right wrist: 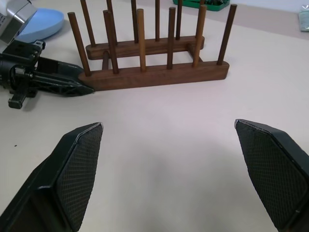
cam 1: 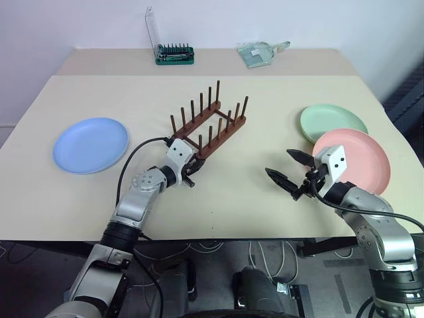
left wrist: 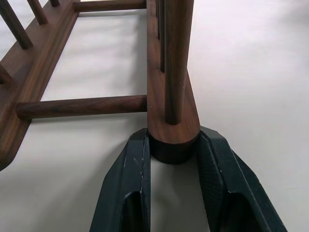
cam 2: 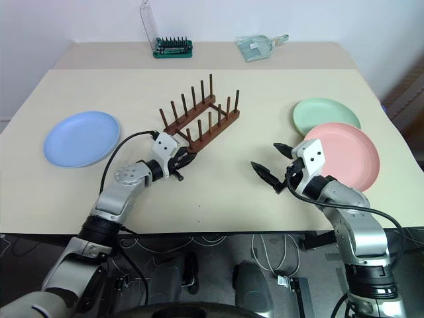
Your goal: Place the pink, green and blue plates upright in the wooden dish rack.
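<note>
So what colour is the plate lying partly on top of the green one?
Pink; it overlaps the green plate, clearest in the left eye view.

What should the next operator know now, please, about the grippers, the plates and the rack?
Left gripper: shut on the near end of one rail of the rack.
Right gripper: open, empty, beside the pink plate.
Blue plate lies flat to the left of the rack; green plate lies partly under the pink one.
Done: no plate racked. Left: all three.
</note>
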